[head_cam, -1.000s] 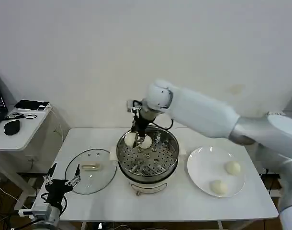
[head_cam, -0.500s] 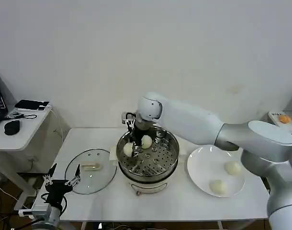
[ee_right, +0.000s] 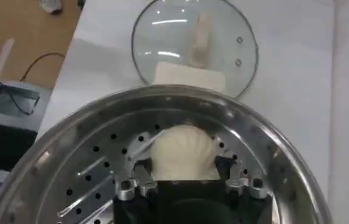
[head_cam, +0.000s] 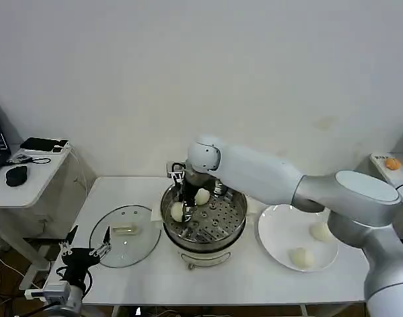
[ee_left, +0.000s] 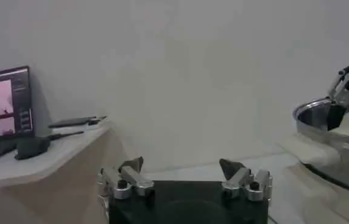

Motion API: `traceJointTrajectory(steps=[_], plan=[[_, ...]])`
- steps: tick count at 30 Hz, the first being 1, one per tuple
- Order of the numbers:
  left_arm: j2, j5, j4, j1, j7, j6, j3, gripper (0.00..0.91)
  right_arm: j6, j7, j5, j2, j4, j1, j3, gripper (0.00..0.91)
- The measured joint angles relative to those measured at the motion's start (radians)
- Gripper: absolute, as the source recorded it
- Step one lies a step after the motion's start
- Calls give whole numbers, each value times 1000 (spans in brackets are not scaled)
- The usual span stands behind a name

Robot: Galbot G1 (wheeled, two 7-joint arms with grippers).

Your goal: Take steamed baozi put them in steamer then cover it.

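Lowering over the last second, the right gripper [head_cam: 182,206] had carried a baozi [head_cam: 178,211] from above the steamer [head_cam: 203,220] rim down to the perforated tray on the pot's left side. A second baozi [head_cam: 202,196] already rested on the tray just beside it, toward the back. Two more buns [head_cam: 321,231] remained on the white plate [head_cam: 274,239] to the right of the pot, so by this count the loading stage was about half complete.

In the right wrist view, the carried baozi [ee_right: 182,153] sat between the two fingers [ee_right: 139,178], which were closed against its sides; the bun appeared to touch the tray or to hang just above it, and contact could not be confirmed. Judged from that, the next action would be to open the fingers and release it in place.

The cover [head_cam: 125,235] lay flat on the table [head_cam: 254,281] to the left of the steamer, handle up, untouched. The left gripper [head_cam: 87,251] was parked well above the table's near left corner, beside the cover, with its fingers [ee_left: 130,173] spread apart and nothing between them.
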State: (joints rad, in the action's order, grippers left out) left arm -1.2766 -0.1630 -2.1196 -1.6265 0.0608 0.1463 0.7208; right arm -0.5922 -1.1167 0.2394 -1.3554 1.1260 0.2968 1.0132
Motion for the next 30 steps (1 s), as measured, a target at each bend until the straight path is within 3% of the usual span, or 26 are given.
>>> traceJointTrajectory(steps=[15, 30], plan=[[-8, 2, -6, -4, -1, 1, 0, 907, -12, 7, 8, 88, 94, 38, -25, 907], [-21, 7, -8, -6, -1, 1, -16, 907, 30, -51, -8, 461, 365, 107, -58, 907]])
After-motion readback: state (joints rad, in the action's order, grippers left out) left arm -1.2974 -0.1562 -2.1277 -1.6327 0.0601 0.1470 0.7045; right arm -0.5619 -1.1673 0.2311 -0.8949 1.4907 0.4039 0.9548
